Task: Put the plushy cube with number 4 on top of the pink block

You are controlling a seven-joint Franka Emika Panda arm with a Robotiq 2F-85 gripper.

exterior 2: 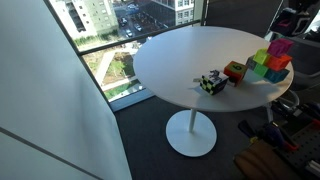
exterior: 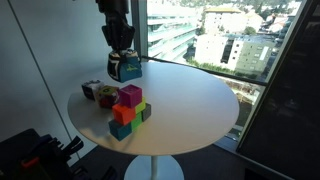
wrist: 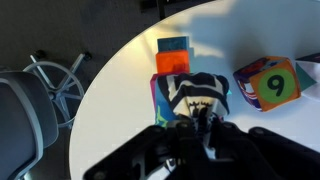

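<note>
My gripper (exterior: 120,55) is shut on the plushy cube with number 4 (exterior: 127,68) and holds it in the air above the round white table (exterior: 190,110). In the wrist view the cube (wrist: 195,92) shows a black-and-white striped face between my fingers (wrist: 195,120). The pink block (exterior: 129,96) sits on top of a cluster of small blocks, below and in front of the held cube. It also shows in an exterior view (exterior 2: 281,47) at the right edge. My gripper is at the top right edge of that frame.
An orange block (exterior: 122,113), green block (exterior: 141,108) and teal block (exterior: 120,130) are stacked below the pink one. A multicoloured cube with a 9 (wrist: 268,85) lies beside them, with a black-and-white checkered cube (exterior: 107,98). The table edge and windows are close.
</note>
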